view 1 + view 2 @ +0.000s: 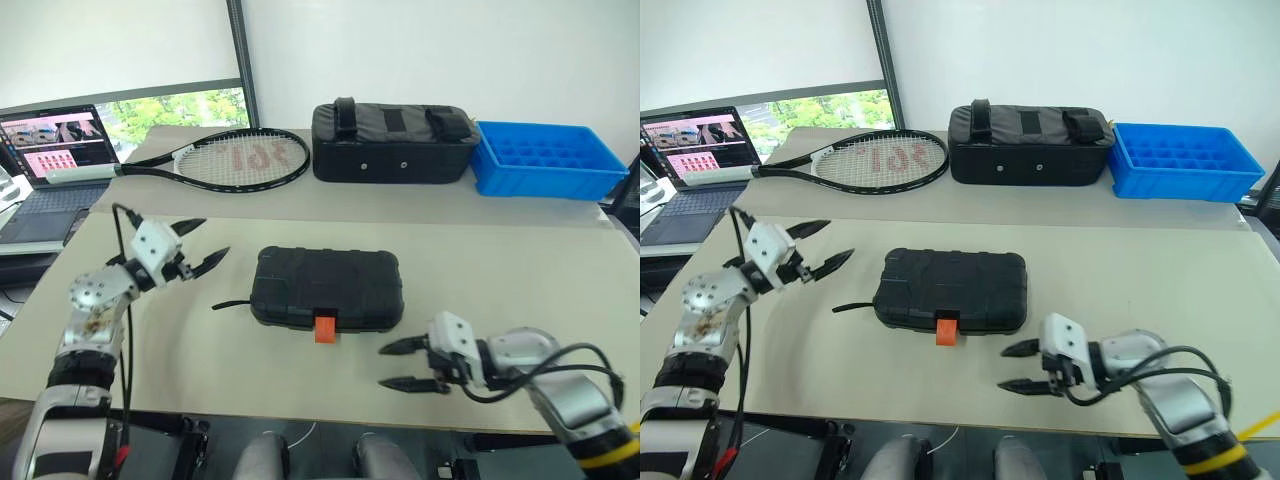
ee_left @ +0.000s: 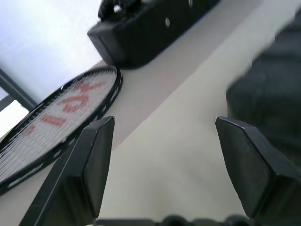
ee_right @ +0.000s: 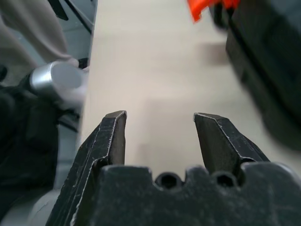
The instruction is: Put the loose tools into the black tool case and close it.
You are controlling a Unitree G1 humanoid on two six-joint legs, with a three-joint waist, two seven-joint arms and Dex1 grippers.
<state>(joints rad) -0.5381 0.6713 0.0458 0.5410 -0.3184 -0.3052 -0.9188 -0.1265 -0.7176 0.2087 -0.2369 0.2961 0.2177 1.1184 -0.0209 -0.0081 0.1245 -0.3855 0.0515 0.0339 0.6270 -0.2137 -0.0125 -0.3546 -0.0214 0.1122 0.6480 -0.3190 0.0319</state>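
Lying shut between both arms, black tool case (image 1: 327, 288) runs long axis side-to-side on desk (image 1: 520, 280); orange latch (image 1: 324, 328) faces robot. Left tool (image 1: 203, 246) and right tool (image 1: 400, 365) both open, empty; right sits nearer latch.

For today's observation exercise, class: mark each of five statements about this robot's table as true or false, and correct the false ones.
1. The black tool case lies shut on the table. True.
2. The left claw grips the tennis racket. False: it is open and empty, apart from the racket, to the left of the case.
3. The orange latch sits on the case's near edge, facing the robot. True.
4. The blue plastic tray stands to the left of the black fabric bag. False: it stands to the bag's right.
5. The right claw is closed on the latch. False: it is open, holds nothing, and is to the right of the latch.
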